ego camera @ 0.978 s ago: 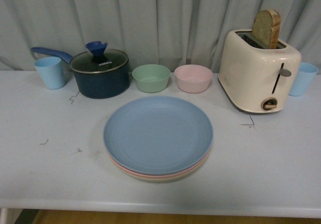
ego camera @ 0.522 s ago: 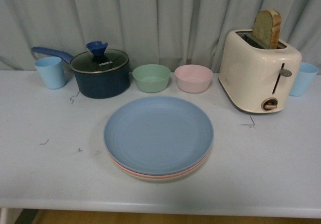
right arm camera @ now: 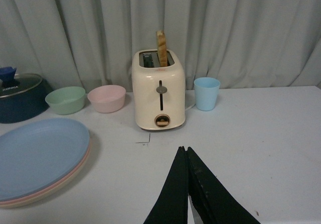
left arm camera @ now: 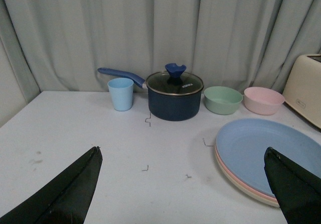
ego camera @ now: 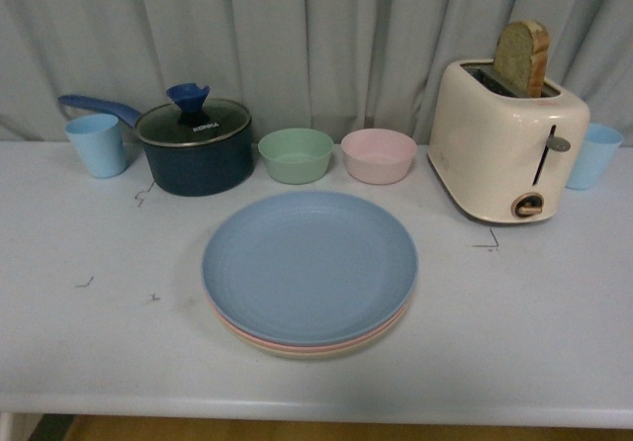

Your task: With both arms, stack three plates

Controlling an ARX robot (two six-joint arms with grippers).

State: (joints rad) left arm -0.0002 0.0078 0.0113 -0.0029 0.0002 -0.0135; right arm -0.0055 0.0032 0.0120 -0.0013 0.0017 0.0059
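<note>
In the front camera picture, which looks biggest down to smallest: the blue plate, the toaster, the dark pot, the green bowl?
1. Blue plate, though nearest the camera.
2. Toaster.
3. Dark pot.
4. Green bowl.

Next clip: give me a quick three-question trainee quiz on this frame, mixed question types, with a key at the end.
1. True or false: the light blue plate lies on top of the stack.
2. Which gripper has its fingers together? A) left gripper B) right gripper
3. Fill in: the bread slice stands in the ____.

Key: 1 true, with the pink plate and the beige plate showing only as edges beneath. 2 B; the left one's fingers are spread wide. 3 toaster.
</note>
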